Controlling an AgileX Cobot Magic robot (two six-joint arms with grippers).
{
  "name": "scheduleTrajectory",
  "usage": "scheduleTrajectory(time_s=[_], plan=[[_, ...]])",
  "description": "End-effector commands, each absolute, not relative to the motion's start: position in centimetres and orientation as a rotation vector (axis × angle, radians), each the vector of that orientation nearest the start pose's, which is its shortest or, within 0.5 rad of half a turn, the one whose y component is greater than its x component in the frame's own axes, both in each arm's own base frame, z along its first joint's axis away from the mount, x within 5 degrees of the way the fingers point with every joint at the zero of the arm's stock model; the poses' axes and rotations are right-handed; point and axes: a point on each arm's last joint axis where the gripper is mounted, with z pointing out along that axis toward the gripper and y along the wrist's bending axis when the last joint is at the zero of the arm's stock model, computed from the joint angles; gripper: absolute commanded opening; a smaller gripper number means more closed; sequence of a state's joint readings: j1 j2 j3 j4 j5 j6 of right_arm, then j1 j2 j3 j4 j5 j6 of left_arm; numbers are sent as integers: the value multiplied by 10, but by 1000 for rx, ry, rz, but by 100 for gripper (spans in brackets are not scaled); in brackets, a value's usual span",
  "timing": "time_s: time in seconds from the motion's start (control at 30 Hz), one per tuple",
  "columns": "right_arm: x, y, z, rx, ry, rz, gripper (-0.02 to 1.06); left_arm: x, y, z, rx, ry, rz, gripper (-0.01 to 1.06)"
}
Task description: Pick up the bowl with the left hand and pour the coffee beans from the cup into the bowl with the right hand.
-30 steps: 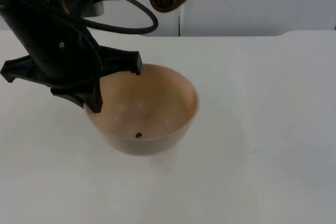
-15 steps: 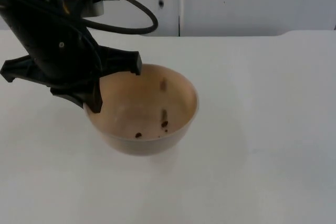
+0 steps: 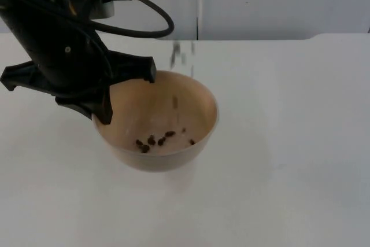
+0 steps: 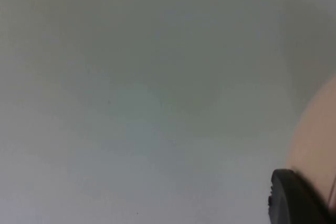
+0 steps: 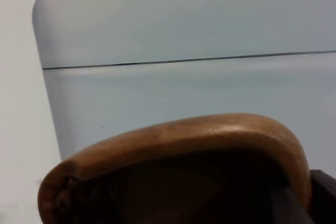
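Top view: the left gripper (image 3: 107, 93) clamps the left rim of the round beige bowl (image 3: 156, 121) above the white table (image 3: 289, 143). Dark coffee beans (image 3: 151, 142), one a second ago, now number several; more streak down, so pouring is underway.
Left wrist view: beige bowl wall (image 4: 315, 140) beside a black fingertip (image 4: 294, 198).
Right wrist view: the right gripper (image 5: 294, 203) holds the tipped brown wooden cup (image 5: 178, 171) by its rim.

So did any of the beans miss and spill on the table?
No spill that I can see. The coffee beans lie inside the bowl, held at its rim by the left gripper, with more dropping above it. The table around looks clean.
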State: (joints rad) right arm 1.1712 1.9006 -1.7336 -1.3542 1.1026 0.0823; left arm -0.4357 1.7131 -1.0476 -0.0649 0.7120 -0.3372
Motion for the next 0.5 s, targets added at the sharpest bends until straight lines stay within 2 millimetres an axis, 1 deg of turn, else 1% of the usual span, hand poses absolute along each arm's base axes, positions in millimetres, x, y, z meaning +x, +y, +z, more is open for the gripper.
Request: scheduleTrajectory(time_s=[0.0,0.1,0.47], plan=[[232,355,368,-1307,1346,-998,0,294,-143,194,89,2868,-231,0],[231,356,368,-1326,1327,-1015,0,294,-143,194,89,2868,-231,0],[231,356,372,-1313,1286,-1047,0,294,-143,194,89,2868,-231,0]])
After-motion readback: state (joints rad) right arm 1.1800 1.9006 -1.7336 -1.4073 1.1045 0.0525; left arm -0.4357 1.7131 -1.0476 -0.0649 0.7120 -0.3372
